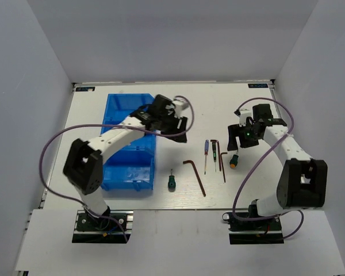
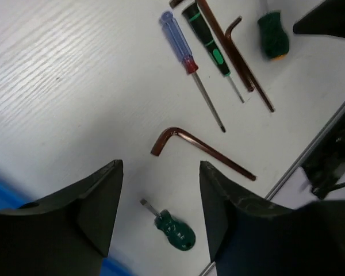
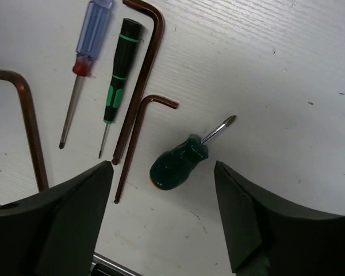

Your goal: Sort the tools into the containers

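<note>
From above, the tools [image 1: 206, 154] lie loose on the tabletop [image 1: 218, 103] beside the blue bin [image 1: 126, 184]. Nothing looks sorted yet, though the left arm [image 1: 121, 135] hides part of the bin's sections. At the left wrist, the left pincer [image 2: 160, 167] gapes empty above a stubby green screwdriver [image 2: 173, 229]. At the right wrist, the right pincer [image 3: 163, 168] is spread over the orange-tipped screwdriver [image 3: 181, 164], gripping nothing.

Bare table [image 3: 287, 75] lies open on one side of the stubby screwdriver [image 3: 177, 165]; hex keys [image 3: 131, 150] crowd the other.
</note>
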`<state>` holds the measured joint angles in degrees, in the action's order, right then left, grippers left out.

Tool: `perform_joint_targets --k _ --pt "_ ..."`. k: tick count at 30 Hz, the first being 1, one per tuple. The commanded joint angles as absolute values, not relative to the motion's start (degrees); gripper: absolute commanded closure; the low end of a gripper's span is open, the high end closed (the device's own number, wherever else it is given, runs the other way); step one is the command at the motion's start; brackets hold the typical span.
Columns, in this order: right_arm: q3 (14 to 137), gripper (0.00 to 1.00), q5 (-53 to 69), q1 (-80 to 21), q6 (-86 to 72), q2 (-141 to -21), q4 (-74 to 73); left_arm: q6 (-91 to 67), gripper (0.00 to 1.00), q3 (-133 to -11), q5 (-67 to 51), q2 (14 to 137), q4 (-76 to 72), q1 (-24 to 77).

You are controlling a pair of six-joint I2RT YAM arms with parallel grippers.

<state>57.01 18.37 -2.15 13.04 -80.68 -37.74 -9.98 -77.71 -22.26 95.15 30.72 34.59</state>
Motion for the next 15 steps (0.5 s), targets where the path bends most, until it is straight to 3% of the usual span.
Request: perform_joint_targets --k 1,3,5,8,9,12,14,15 --pt "62.2 0.21 14.6 -3.3 13.6 -84.1 -39.1 -11.6 0.31 -84.1 -13.4 100.2 33.8 39.8" --pt "62.9 0.26 13.9 -5.0 14.1 -86.5 -39.2 -15.2 0.31 -84.7 -8.1 100.9 34.9 42.0" --pt "62.5 0.50 8.1 -7.3 13.7 -87.6 -37.1 -21.8 0.32 -82.7 -2.0 100.3 36.5 43.7" --pt "63.0 0.77 -4.0 -8.2 9.9 -88.6 -36.2 -29.5 0.55 -78.1 3.2 96.2 36.5 44.4" --pt "63.7 0.81 -5.8 -8.1 6.9 -89.7 -37.9 -30.7 0.55 -76.7 4.1 95.1 36.5 45.1" --pt "63.9 0.84 -10.0 -8.2 4.8 -89.9 -42.0 -32.4 0.51 -77.4 5.4 93.7 37.3 45.7" --pt "61.5 0.81 -11.6 -7.9 4.6 -89.3 -41.3 -33.1 0.41 -79.1 5.4 95.2 39.7 46.3" --pt "60.7 0.74 -12.5 -7.9 4.2 -88.4 -40.7 -33.1 0.31 -80.8 5.4 96.1 40.5 46.3"
